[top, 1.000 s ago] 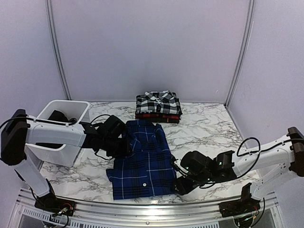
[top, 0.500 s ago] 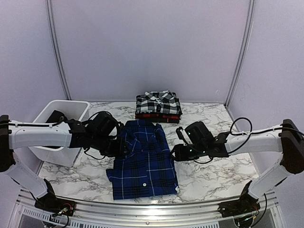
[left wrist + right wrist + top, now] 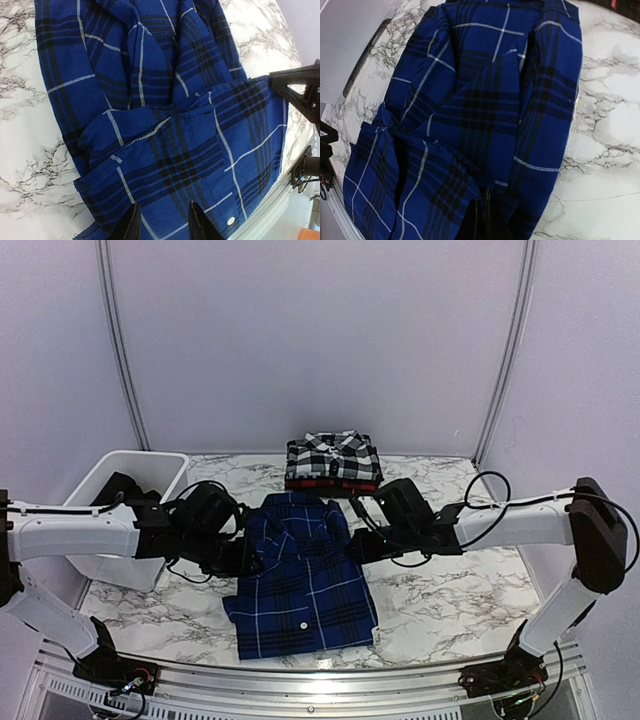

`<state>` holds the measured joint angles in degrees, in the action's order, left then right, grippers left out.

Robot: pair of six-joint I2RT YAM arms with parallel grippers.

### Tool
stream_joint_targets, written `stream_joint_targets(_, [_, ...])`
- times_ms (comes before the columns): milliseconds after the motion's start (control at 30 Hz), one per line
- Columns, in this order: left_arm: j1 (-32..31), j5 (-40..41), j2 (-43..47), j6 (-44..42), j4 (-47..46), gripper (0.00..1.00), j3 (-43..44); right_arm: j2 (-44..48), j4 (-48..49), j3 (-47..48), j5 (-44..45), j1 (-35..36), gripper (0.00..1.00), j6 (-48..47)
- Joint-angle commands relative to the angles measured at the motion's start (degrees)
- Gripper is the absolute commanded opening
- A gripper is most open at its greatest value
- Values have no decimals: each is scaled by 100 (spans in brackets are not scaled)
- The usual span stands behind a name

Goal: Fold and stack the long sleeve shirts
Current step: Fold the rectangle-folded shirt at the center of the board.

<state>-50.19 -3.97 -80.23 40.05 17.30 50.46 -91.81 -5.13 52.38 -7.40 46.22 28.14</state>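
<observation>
While the blue shirt (image 3: 305,590) lay part-folded between the left claw (image 3: 164,222) and the right claw (image 3: 481,220), the hazards below were judged from its layout.

Surface (image 3: 450,590): smooth marble, bare outward of the right claw. Cloth pulled across it would probably slide instead of creasing, so the whole garment could drift toward whichever claw tugged harder.

White tub (image 3: 110,470): outward of the left claw, apart from the shirt. A wide swing of the left arm (image 3: 70,530) could knock it.

Blue shirt: collar end beyond both claws, hem on their near side, loose folds ridged along the middle. Raising one edge alone could spill those folds open.

Folded pile, black-and-white shirt (image 3: 333,455) on the red-and-black shirt (image 3: 330,484): just beyond the right claw, near the blue collar. A fold carried too far forward could shove it askew.

Right claw: shut just above the shirt's right edge.

Left claw: at the left edge, fingers (image 3: 131,227) apart with cloth showing between them. Whether they pinched it could not be told, and an unheld side would let the fold twist.

Button (image 3: 230,220): pale, on the hem side of the left claw. It could catch a fingertip during a sweep.
</observation>
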Motion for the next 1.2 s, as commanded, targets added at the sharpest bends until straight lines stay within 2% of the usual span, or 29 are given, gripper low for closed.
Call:
stream_joint_targets(0, [78, 321, 173, 189, 219, 34, -184, -69, -13, 171, 212, -47, 0, -590])
stream_joint_targets(67, [169, 360, 247, 303, 279, 34, -257, -254, -23, 178, 153, -85, 0, -555])
stream_joint_targets(100, [210, 493, 290, 376, 346, 34, -302, -307, -42, 188, 111, -94, 5, -529])
stream_joint_targets(167, [301, 644, 421, 499, 482, 34, -414, -310, -74, 193, 94, -88, 21, -469])
stream_joint_targets(233, [390, 706, 593, 612, 595, 37, -609, -231, -217, 234, 225, -80, 33, -401])
stream_joint_targets(367, [523, 428, 970, 799, 660, 42, -1023, -26, -804, 532, 801, -16, 45, -341])
stream_joint_targets(467, [529, 118, 1145, 868, 559, 46, -1174, 54, -1119, 793, 1204, 142, 47, -286])
stream_joint_targets(600, [539, -188, 939, 810, 165, 48, -1106, 13, -1595, 1191, 1893, 356, 48, -159])
stream_joint_targets(733, [595, -304, 552, 812, -301, 47, -1085, 83, -1558, 1349, 1787, 438, 49, -164])
stream_joint_targets(933, [712, -308, -129, 747, -744, 38, -1005, -188, -1448, 1679, 1374, 852, 49, -153])
stream_joint_targets(1167, [713, -536, -169, 641, -1286, 25, -785, -483, -1245, 1767, 1159, 1075, 47, -10])
